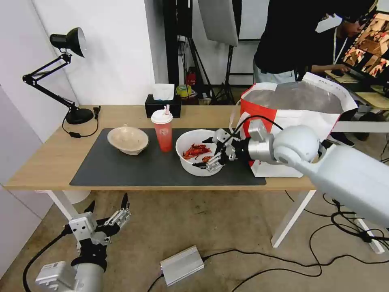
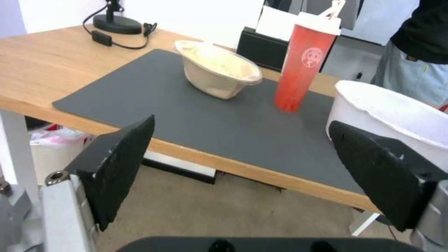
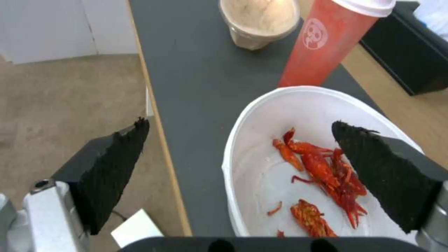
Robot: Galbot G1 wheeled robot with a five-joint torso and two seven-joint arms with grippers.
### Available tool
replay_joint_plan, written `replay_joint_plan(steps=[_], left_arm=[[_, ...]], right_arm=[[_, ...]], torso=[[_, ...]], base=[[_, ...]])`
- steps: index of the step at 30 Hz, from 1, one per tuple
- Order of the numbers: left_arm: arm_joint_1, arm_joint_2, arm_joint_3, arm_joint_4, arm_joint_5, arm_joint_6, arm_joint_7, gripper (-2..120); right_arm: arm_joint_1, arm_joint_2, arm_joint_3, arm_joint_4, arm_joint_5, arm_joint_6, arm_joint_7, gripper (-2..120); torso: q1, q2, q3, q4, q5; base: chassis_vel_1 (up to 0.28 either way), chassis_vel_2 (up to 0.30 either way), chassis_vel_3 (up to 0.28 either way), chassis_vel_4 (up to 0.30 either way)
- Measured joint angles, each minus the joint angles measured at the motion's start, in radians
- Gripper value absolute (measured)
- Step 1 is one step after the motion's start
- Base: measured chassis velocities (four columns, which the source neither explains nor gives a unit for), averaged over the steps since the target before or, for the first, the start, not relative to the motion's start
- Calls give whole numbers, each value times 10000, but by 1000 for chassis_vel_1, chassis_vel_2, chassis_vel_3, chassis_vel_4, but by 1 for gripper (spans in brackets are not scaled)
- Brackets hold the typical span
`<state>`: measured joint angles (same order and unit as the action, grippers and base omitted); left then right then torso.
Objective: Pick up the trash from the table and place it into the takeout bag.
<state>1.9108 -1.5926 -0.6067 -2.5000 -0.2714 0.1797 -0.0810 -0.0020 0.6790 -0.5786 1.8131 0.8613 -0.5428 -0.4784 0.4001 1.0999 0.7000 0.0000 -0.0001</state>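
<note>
Right hand (image 1: 206,153) spread wide over round white bowl (image 1: 190,168) — red shells

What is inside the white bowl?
Red crayfish shells lie loose in the white bowl. The open right gripper straddles its near rim, hiding part of the bottom from the head camera.

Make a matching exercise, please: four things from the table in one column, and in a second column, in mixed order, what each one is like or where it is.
Things:
1. white bowl
2. drink cup
3. pulp bowl
4. takeout bag

Descriptions:
A. red, with a white lid and a straw
B. stands open at the right end of the table, foil lining showing
C. beige, tilted, on the left part of the mat
D. holds red crayfish shells; the open right gripper is at its rim

Pairs: 1-D, 2-A, 3-C, 4-B
</note>
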Motion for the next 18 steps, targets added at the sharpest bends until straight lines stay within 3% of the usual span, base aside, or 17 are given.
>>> replay_joint_plan(steps=[6, 18], left_arm=[[92, -2, 76, 44, 58, -125, -1, 100], [107, 1, 116, 46, 112, -179, -1, 100]], right_arm=[[768, 151, -635, -371, 493, -239, 34, 100], [1016, 322, -915, -554, 555, -446, 77, 100]], torso=[[-1, 0, 0, 0, 0], [-1, 1, -1, 0, 1]], base=[[0, 0, 0, 0], [0, 0, 0, 0]])
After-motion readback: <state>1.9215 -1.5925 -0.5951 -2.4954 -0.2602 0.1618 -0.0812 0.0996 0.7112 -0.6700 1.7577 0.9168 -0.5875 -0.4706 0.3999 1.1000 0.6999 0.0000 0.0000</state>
